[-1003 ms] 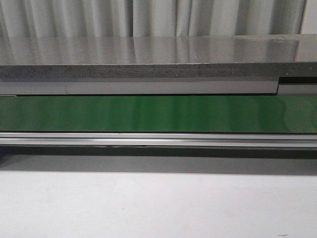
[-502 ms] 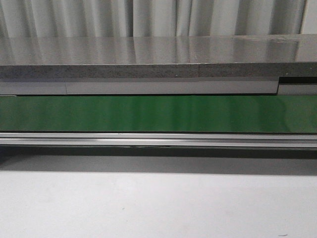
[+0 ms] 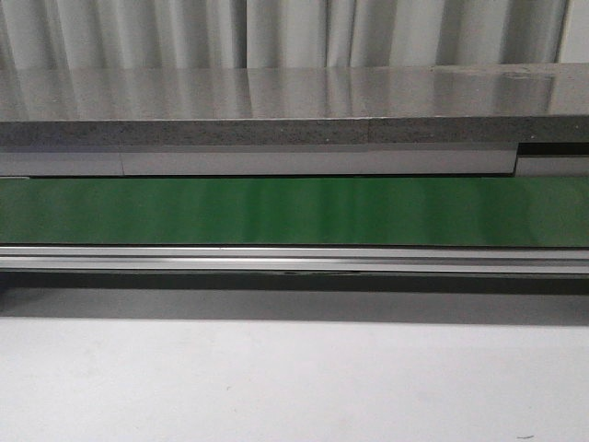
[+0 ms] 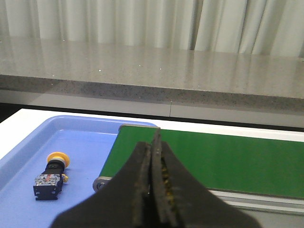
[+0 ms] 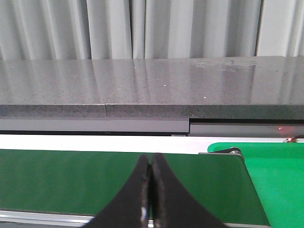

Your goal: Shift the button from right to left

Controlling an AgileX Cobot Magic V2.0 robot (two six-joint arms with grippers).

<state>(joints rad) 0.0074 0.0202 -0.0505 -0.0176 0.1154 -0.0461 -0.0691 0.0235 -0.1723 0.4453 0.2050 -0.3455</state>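
Observation:
The button, a yellow cap on a dark cubic body, lies on its side in the blue tray beside one end of the green belt. It shows only in the left wrist view. My left gripper is shut and empty, over the belt's end, apart from the button. My right gripper is shut and empty over the belt near its other end. In the front view the belt carries nothing and neither gripper shows.
A grey stone counter and white curtains run behind the belt. A metal rail edges the belt's near side, with white table in front. A green tray sits past the belt's end in the right wrist view.

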